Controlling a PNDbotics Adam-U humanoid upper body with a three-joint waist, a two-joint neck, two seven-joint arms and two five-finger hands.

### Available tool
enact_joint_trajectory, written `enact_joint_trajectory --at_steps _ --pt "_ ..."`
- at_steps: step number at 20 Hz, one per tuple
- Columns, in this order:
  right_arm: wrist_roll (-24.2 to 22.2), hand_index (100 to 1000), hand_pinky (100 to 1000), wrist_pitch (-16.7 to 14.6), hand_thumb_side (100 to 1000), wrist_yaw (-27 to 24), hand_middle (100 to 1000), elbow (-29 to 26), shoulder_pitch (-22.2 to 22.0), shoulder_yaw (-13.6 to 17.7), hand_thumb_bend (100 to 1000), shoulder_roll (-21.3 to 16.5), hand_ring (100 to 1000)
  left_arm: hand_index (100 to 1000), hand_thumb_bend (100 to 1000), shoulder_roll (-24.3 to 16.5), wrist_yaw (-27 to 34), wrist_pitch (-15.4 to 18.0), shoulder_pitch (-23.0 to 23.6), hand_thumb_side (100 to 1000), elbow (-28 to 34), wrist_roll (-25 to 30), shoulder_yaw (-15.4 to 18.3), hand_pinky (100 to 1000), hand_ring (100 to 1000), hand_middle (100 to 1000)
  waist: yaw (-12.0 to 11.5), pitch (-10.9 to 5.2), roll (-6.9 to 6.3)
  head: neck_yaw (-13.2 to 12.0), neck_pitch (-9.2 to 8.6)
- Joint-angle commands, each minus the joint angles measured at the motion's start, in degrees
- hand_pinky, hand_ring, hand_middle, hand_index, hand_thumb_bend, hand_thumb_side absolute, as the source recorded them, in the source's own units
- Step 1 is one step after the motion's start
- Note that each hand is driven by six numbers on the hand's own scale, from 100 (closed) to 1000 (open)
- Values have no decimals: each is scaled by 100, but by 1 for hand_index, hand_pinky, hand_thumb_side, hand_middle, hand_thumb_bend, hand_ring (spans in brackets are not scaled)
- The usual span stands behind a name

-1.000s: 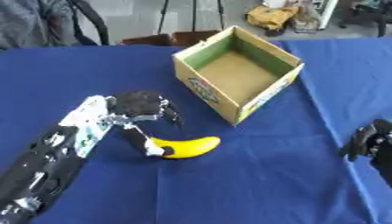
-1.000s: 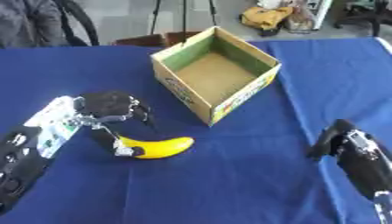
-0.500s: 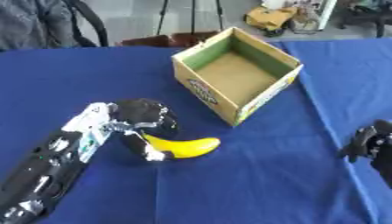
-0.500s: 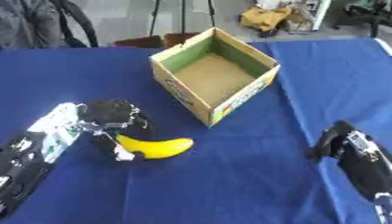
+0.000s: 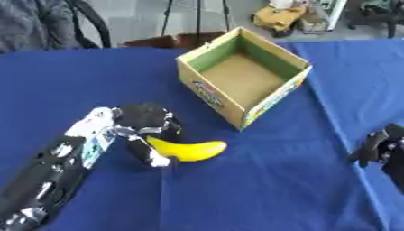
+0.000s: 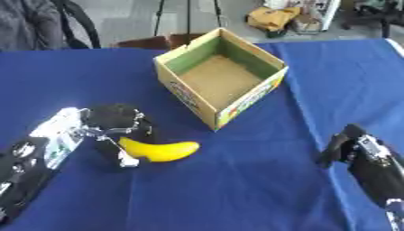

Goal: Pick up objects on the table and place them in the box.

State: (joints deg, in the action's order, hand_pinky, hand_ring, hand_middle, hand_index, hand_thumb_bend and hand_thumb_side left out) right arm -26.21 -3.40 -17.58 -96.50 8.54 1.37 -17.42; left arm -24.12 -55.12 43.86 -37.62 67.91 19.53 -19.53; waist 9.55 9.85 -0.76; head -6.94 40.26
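Clearly the left hand (image 5: 146, 128) had curled its fingers over the stem end of the banana (image 5: 188, 150) just left of the tabletop's middle (box (image 5: 245, 81) standing empty toward the far edge), so an end-only hold risked it pivoting loose.

blue-covered table (image 5: 260, 189); grey floor (image 5: 142, 22) behind, with tripod legs (image 5: 197, 18).
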Motion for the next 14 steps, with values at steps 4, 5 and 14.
enact_joint_trajectory --at_steps 4,5,14 --pt "2 495 509 15 793 -27 317 -126 57 26 100 -58 371 739 319 -38 -103 430 -41 753 32 367 -16 581 536 522 13 -68 3 -5 -29" --pt "1 495 509 15 793 -28 317 -127 59 25 100 -58 371 737 320 -37 -122 435 -39 748 26 364 -21 579 534 520 13 -67 3 -2 -32" --pt "3 494 509 16 794 -20 317 -124 60 28 100 -53 371 719 235 -11 -288 466 -27 596 -55 279 -28 556 509 492 15 -60 2 2 -38"
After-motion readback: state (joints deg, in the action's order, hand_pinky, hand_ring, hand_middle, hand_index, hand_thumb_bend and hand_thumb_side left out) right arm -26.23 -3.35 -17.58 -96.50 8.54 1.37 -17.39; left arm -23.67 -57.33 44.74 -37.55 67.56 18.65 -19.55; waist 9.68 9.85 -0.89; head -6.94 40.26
